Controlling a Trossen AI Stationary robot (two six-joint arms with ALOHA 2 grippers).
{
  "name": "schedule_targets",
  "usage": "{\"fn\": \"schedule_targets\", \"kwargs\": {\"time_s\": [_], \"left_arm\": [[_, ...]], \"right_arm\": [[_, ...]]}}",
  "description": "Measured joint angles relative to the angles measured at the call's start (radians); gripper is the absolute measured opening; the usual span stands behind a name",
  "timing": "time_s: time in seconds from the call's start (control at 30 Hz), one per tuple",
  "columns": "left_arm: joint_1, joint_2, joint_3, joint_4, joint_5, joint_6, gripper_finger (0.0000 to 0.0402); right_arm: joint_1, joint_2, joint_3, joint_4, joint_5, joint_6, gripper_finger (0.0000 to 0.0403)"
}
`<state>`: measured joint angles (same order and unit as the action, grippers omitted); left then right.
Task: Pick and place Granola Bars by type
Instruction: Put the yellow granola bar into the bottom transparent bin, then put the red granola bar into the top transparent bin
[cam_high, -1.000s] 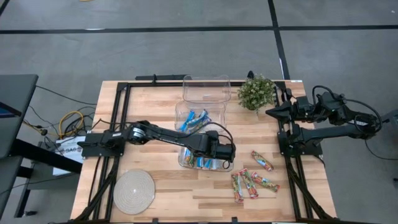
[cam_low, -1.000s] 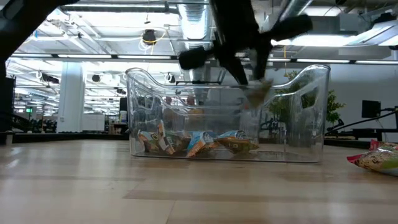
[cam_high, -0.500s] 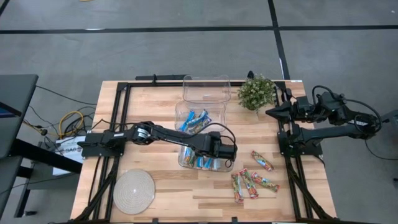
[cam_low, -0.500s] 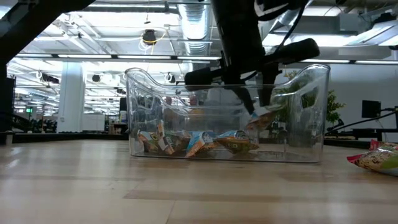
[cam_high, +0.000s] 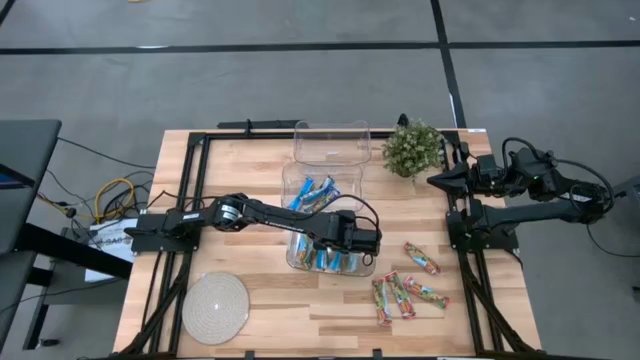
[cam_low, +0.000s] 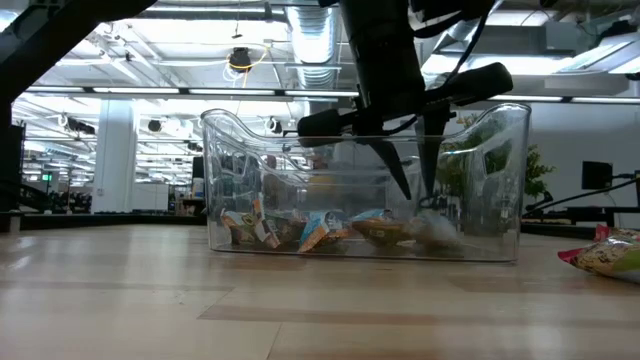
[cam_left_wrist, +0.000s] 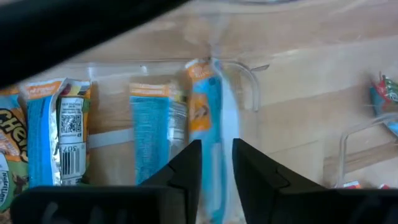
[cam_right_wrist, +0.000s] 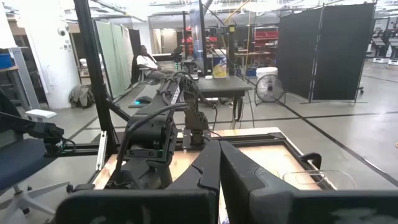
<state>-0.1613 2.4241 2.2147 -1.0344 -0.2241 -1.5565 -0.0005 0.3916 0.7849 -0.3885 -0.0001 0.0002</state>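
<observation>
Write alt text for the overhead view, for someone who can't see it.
Overhead, the left arm's hand reaches open-fingered into a clear bin of blue-wrapped granola bars on a wooden table. Red-green-orange bars lie loose alongside; the right arm's hand waits beside a small potted plant.

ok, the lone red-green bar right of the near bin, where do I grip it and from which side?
Grip the bar across its narrow middle, coming straight down from above. It lies flat on the table, angled diagonally, apart from the three bars nearer the front edge, so the fingers should probably straddle its long axis. The left gripper is open over the near bin; the right arm is parked.
</observation>
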Motion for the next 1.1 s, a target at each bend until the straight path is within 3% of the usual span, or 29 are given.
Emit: {"fn": "schedule_targets", "kwargs": {"time_s": [0.27, 0.9, 1.1], "left_arm": [[-0.001, 0.000, 0.000, 0.000, 0.003, 0.033, 0.0113], [-0.008, 0.000, 0.001, 0.040, 0.029, 0.041, 0.0114], [-0.008, -0.001, 0.057, 0.025, 0.005, 0.097, 0.0114]], "right_arm": [[0.000, 0.000, 0.000, 0.000, 0.000, 0.000, 0.0000], [0.000, 0.000, 0.000, 0.000, 0.000, 0.000, 0.0000], [0.000, 0.000, 0.000, 0.000, 0.000, 0.000, 0.0000]]}}
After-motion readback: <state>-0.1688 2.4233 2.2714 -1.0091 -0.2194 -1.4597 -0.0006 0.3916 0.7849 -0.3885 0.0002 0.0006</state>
